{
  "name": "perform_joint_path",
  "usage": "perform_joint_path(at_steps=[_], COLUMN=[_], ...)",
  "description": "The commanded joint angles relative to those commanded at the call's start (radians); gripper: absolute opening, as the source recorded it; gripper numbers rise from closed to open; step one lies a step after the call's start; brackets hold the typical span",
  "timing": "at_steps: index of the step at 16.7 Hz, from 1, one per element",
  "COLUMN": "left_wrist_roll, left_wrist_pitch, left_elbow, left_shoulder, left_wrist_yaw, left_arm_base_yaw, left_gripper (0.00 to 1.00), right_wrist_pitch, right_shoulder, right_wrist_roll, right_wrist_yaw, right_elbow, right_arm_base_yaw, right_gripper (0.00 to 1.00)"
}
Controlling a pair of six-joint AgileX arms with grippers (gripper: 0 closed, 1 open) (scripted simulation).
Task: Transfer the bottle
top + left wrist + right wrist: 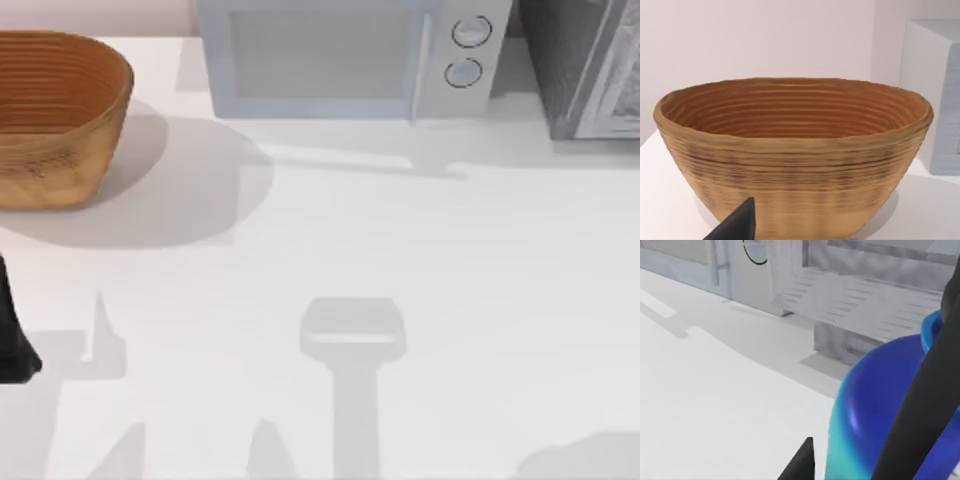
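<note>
White table seen from above. A wicker basket is sitting at the far left, w/ its shadow spreading to its right. A white microwave is standing along the back edge, two round dials on its right side. A grey appliance is standing at the back right corner, just beside the microwave.

Left arm is showing as a dark shape at the table's left edge, nearer the front than the basket and apart from it. In the left wrist view the basket is sitting close in front of the camera, opening up, ribbed inside, nothing visible in it. One dark fingertip of the left gripper is poking into that view in front of the basket wall; can't tell whether the fingers are apart or together, or whether they're touching the basket.

In the right wrist view the bottle is sitting right up against the camera: cyan lower body blending into a dark blue shoulder. One dark finger of the right gripper is crossing in front of it, and a second tip is showing on its other side, so the fingers are sitting either side of the bottle. Can't tell if they're pressing on it or just around it. Behind it, the white table, the microwave and the grey appliance are showing.
</note>
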Motion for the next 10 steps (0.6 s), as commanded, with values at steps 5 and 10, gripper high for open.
perform_joint_path(at_steps=[5,10], left_wrist_roll=[0.0,0.0], left_wrist_pitch=[0.0,0.0], left_elbow=[0.0,0.0], left_shoulder=[0.0,0.0], left_wrist_yaw=[0.0,0.0], left_arm_base_yaw=[0.0,0.0], left_gripper=[1.0,1.0], right_wrist_pitch=[0.0,0.0], right_shoulder=[0.0,0.0], right_wrist_roll=[0.0,0.0], right_wrist_yaw=[0.0,0.0], right_elbow=[0.0,0.0], right_arm_base_yaw=[0.0,0.0], right_gripper=[0.75,1.0])
